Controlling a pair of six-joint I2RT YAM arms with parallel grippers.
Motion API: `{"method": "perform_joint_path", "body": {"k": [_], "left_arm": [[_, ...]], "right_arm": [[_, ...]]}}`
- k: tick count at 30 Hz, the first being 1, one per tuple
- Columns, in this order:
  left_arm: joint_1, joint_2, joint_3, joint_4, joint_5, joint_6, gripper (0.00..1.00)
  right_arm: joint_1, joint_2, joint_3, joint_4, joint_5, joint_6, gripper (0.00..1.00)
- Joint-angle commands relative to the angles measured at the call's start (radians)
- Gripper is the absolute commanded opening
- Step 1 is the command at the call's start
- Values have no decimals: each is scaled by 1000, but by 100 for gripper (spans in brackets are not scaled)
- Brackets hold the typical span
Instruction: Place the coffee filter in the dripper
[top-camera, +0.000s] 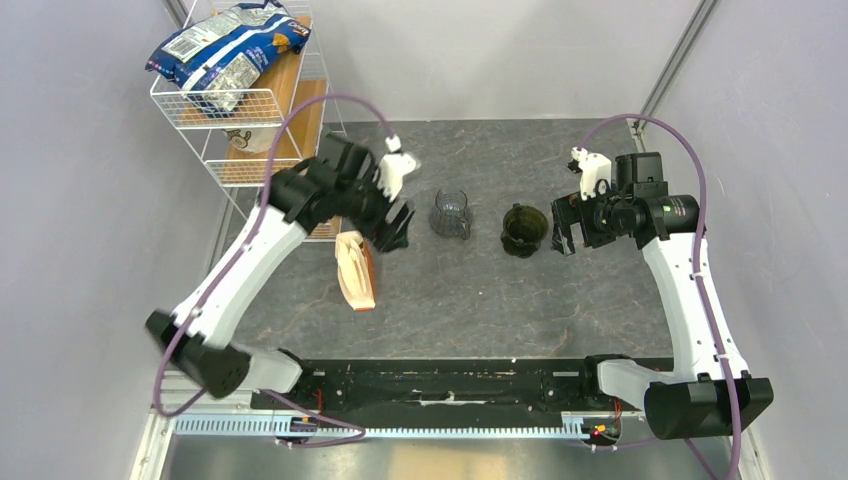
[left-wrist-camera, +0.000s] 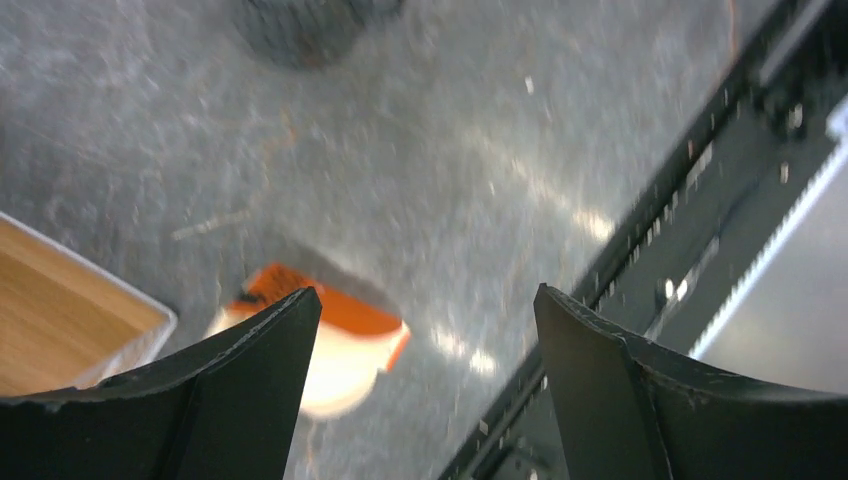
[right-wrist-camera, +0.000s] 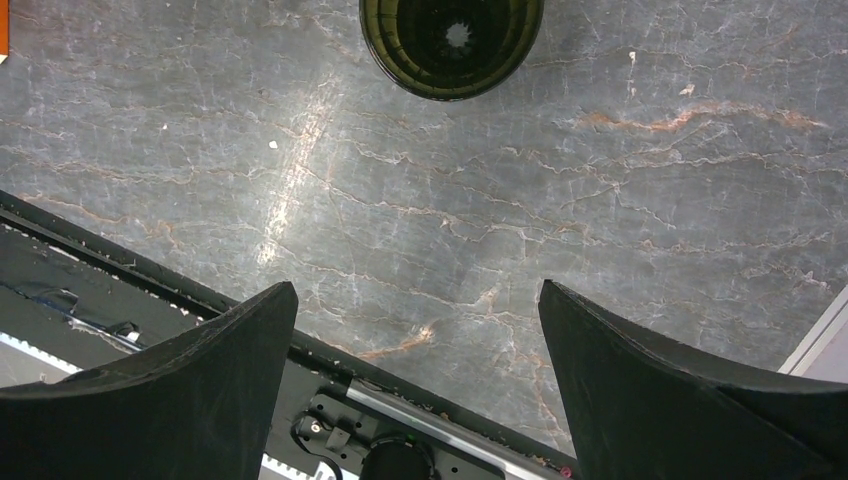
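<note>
The dark olive-green dripper (top-camera: 524, 230) stands upright on the stone table, right of centre; the right wrist view looks into it at the top edge (right-wrist-camera: 450, 40), and it is empty. My right gripper (top-camera: 562, 238) is open and empty just right of the dripper (right-wrist-camera: 415, 290). My left gripper (top-camera: 395, 225) is open and empty, above the far end of the tan, orange-edged filter packet (top-camera: 355, 270). The left wrist view is blurred and shows the packet's orange edge and white inside (left-wrist-camera: 345, 345) below the left finger (left-wrist-camera: 428, 295). No loose white coffee filter shows.
A clear greyish glass cup (top-camera: 452, 213) stands between the packet and the dripper. A white wire rack (top-camera: 240, 110) with a blue bag and wooden shelves stands at the back left, with a wooden shelf corner (left-wrist-camera: 60, 310) in the left wrist view. The black rail (top-camera: 450, 385) runs along the near edge.
</note>
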Motion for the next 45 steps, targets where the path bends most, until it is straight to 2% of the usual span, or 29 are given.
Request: {"method": "perform_joint_path", "body": {"k": [1,5,10,16,21,29,45], "left_arm": [[-17,204,180,197,-67,-264,85],[-26,401,353,267,-125,-407,81],[-27,621,562,307,-178,-416,75],[-23,835,719,398,-221,-388,71],[1,943,750,465,-220,-403,69],[16,1036,772,466,-198,-375,66],[18,967,593,436,-118,-387,64]], "right_arm": [[-4,-24,38,-12,-13,2,99],[-4,-31,31,-16,-17,-3,99],[-4,-16,54,-45,-49,-30,99],[-4,-9,88,-82,-66,-38,99],[-4,-17,74,-85,-51,-49,99],[-3,-8,76,-93,-41,-67,99],[-3,11,101,-99,-44,-69,99]]}}
